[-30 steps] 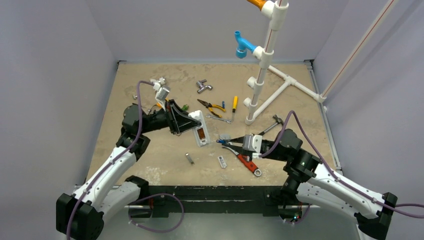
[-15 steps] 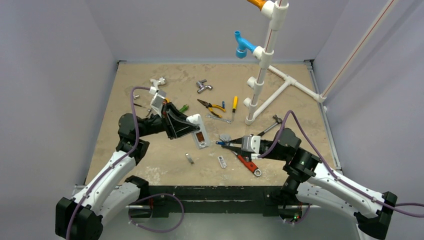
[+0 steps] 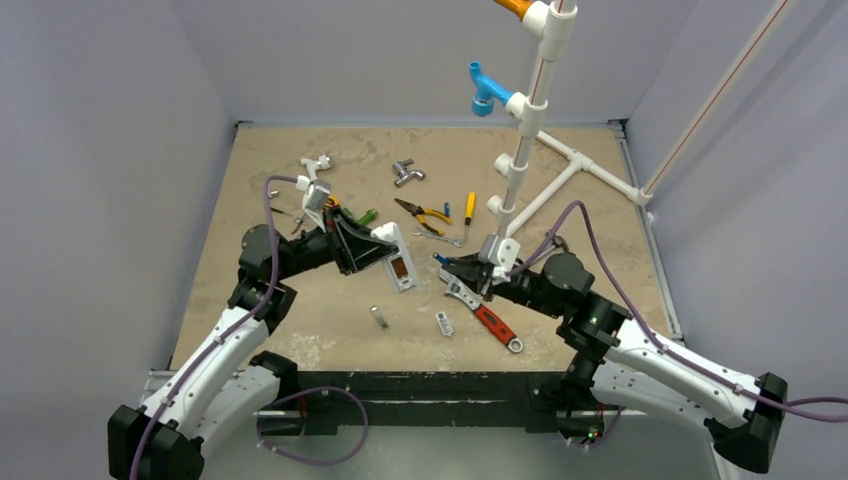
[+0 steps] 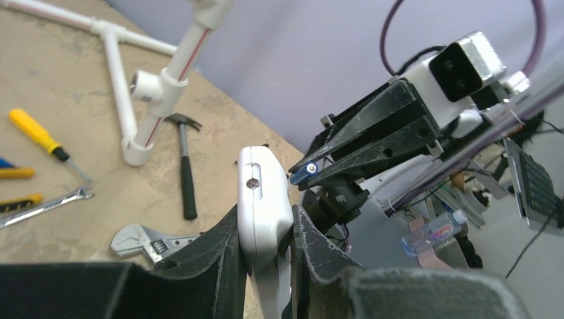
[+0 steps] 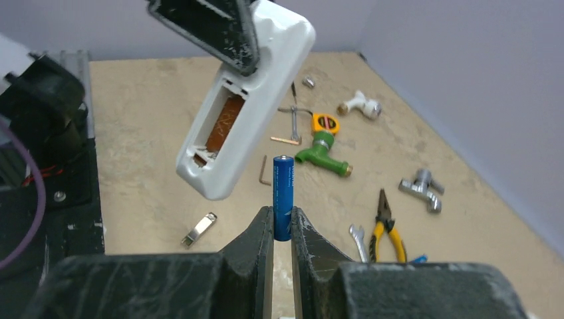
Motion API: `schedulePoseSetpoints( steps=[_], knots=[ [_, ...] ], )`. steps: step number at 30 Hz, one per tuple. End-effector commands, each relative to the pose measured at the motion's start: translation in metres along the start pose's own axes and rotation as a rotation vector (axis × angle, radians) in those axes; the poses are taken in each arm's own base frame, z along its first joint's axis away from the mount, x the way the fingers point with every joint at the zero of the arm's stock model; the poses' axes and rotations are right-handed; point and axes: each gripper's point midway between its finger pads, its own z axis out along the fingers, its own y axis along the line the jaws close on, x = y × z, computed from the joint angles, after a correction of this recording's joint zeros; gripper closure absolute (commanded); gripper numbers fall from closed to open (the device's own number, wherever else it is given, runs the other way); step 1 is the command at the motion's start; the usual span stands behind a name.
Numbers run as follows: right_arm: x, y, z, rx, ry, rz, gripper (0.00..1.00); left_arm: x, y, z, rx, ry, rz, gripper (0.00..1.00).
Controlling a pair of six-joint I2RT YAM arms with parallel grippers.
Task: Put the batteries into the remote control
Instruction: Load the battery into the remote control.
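Near the remote control (image 5: 261, 100), right end effector (image 5: 282, 220) has arrived with battery (image 5: 283, 183).

White remote (image 3: 398, 262) tilted, off the table, back side up, recess open w/ orange inside. Blue batt (image 5: 282, 196) level, just beside remote's end, at its 3 o'clock from top view.
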Motion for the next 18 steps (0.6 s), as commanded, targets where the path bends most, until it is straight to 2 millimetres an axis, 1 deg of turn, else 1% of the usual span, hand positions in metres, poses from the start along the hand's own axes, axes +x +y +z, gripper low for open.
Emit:
schedulePoseSetpoints(
  steps=[1, 3, 6, 8, 9, 13, 18],
  knots=[
    [-0.020, -0.039, 0.013, 0.239, -0.042, 0.290, 1.00, -0.009, 0.037, 0.006, -0.182, -0.065, -0.125, 1.00],
    [-0.017, -0.042, 0.022, 0.263, -0.042, 0.364, 1.00, -0.008, 0.053, 0.009, -0.238, -0.084, -0.205, 1.00],
    [-0.002, -0.051, 0.035, 0.351, 0.005, 0.526, 1.00, -0.003, 0.073, 0.012, -0.308, -0.100, -0.322, 1.00],
    [0.001, -0.050, 0.043, 0.362, 0.031, 0.606, 1.00, 0.002, 0.084, 0.014, -0.345, -0.108, -0.396, 1.00],
    [-0.002, -0.051, 0.048, 0.363, 0.037, 0.636, 1.00, 0.004, 0.089, 0.014, -0.360, -0.112, -0.426, 1.00],
    [0.008, -0.048, 0.063, 0.372, 0.101, 0.729, 1.00, 0.012, 0.103, 0.015, -0.407, -0.121, -0.505, 1.00],
    [0.017, -0.037, 0.079, 0.325, 0.160, 0.759, 1.00, 0.017, 0.112, 0.011, -0.472, -0.113, -0.539, 1.00]
  ],
)
